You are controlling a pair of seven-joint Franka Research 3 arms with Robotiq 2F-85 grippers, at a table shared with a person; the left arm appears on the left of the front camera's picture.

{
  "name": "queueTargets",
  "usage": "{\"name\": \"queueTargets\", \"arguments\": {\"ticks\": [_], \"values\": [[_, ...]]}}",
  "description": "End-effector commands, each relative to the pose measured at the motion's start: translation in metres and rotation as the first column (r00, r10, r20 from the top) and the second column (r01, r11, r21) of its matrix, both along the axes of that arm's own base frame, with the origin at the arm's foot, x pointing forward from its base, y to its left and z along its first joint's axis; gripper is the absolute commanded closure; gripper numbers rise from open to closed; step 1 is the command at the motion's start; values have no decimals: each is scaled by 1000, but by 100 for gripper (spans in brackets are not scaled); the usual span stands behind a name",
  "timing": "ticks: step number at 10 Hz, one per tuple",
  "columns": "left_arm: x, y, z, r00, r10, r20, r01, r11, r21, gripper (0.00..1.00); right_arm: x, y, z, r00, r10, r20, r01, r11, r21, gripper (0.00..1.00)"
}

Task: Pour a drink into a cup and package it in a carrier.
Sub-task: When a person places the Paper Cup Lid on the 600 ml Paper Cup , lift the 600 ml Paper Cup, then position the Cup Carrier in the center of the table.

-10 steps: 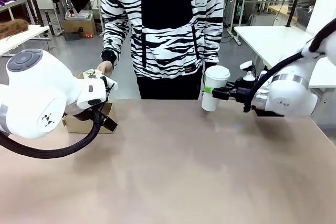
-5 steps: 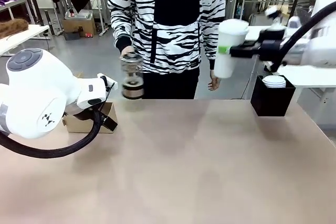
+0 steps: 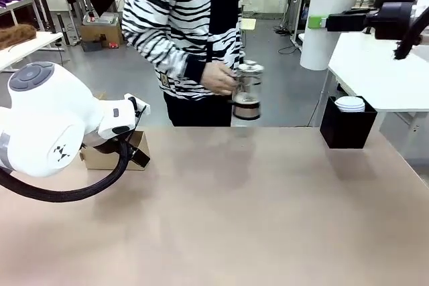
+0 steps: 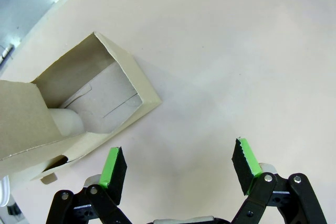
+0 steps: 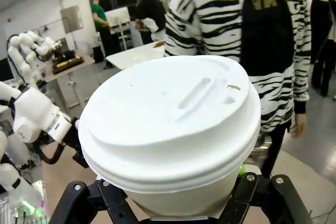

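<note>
- Brown cardboard box sits at the far left of the table, partly behind the left arm. In the left wrist view it lies open with its flaps up. I cannot tell for sure that it is the carrier, and a pale rounded shape inside is too unclear to name.
- The left gripper hangs over bare table just beside the box's open end, jaws spread wide and grasping nothing.
- In the middle, at the far edge, the person's hand holds the glass press jug upright above the table. The dark drink fills only its lower part.
- A black holder with white lids on top stands at the far right of the table.
- High at the far right, the right gripper is clenched on the white cup, well apart from the box and from the jug. A white lid is on the cup, so I cannot tell whether it holds any liquid.
- Judged from this, the packaging is not done, because the cup is in the air rather than in a pocket. The lidded cup and the low jug hint that pouring may be over, but that is uncertain.
- Left to do: bring the cup across to the left and seat it in the carrier. If the cup is empty, the pour comes first.
</note>
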State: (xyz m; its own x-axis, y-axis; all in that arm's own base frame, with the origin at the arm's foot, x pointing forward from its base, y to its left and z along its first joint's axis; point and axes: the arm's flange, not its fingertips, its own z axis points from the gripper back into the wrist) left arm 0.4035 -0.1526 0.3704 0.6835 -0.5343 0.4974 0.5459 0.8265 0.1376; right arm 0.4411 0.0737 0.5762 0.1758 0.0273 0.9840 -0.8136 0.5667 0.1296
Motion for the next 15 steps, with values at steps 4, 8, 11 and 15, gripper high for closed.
{"name": "queueTargets", "arguments": {"ticks": [4,8,11,15], "values": [[0,1,0,1000,1,-1,-1,1000,-3,0,5,-2,-1,1000,-6,6,6,1000,-10,19],[0,1,0,1000,1,-1,-1,1000,-3,0,5,-2,-1,1000,-6,6,6,1000,-10,19],[0,0,0,1000,0,0,0,1000,0,0,5,-2,-1,1000,-6,6,6,1000,-10,19],[-5,-3,104,988,125,-86,-128,991,-31,0,5,-2,-1,1000,-6,6,6,1000,-10,19]]}}
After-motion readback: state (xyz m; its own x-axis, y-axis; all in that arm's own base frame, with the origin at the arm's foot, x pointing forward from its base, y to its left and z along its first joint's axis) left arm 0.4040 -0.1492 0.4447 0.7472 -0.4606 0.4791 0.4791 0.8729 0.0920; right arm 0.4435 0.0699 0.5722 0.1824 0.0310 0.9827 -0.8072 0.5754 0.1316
